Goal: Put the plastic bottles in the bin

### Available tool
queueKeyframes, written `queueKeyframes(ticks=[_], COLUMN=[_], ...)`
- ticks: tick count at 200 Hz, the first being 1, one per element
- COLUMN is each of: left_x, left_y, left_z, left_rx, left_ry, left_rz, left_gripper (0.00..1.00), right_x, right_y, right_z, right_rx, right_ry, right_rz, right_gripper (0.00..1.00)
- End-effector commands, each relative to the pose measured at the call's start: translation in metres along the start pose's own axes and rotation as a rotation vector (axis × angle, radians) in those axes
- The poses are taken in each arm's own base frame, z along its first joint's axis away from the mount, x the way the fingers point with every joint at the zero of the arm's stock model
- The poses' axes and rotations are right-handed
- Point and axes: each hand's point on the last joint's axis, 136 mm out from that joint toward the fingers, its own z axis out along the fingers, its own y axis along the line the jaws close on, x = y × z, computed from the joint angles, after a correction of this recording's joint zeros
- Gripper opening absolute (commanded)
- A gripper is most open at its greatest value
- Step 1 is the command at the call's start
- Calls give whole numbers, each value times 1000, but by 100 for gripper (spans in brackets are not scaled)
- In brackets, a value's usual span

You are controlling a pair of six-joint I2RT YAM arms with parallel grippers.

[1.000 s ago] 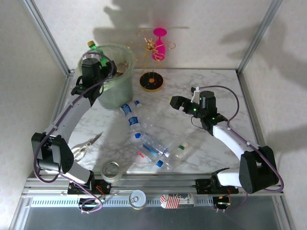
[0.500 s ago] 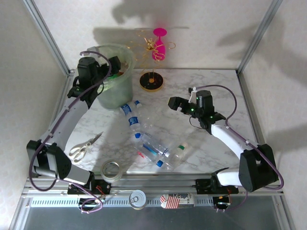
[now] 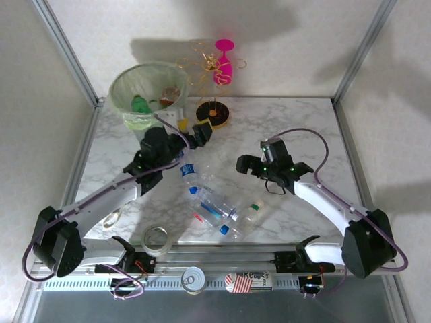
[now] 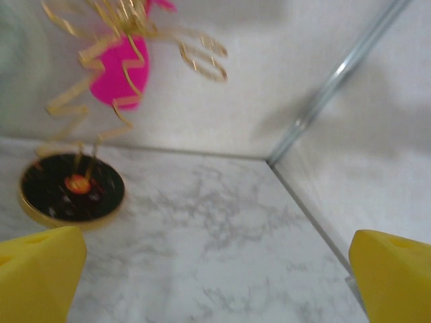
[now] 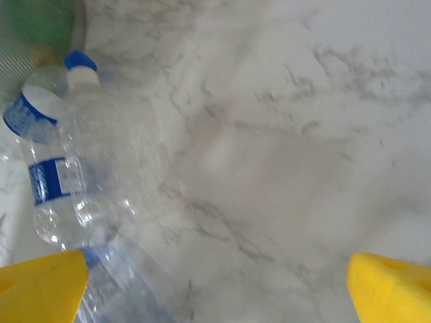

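Smooth grey-veined white marble-look tabletop (image 3: 289, 124), clear glossy blue-capped plastic bottles (image 3: 214, 205), translucent grey-green plastic bin (image 3: 129, 118), crinkled pale green film liner (image 3: 151, 81), shiny gold wire stand (image 3: 201, 67)

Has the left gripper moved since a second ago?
Yes. The left gripper, open, swung from over the round translucent green-lined bin rightward to beside the black gold-rimmed disc.

Both arms are sharing one build: white moulded link shells alternating w/ black joint housings. The left arm (image 3: 108, 195) and right arm (image 3: 323, 195) are each ending at the near end in a rounded black base block. Each arm is carrying a purple-grey cable, running loose in loops from base to wrist. The left gripper (image 3: 194, 131) and right gripper (image 3: 254, 158) bodies are appearing black. In the wrist cams, the left finger pads (image 4: 40, 269) and right finger pads (image 5: 387, 286) are showing bright yellow, wedge-shaped, w/ matte faces.
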Motion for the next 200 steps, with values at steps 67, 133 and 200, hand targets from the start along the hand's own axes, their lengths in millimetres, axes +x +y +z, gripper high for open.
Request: queueKeyframes(ticks=[67,133,200], left_x=[93,108,101], left_y=[10,20,25], left_z=[16,24,17], left_rx=[-47,-90,-130], left_ry=[80,124,119], left_rz=[-76,-57,-15], left_gripper=[100,100,100], right_x=[121,175,182], right_y=[-31,-21,-22], right_z=[-20,-4,15], right_rx=[133,36,31], right_ry=[330,453,449], right_rz=[134,271,267], right_gripper=[99,95,82])
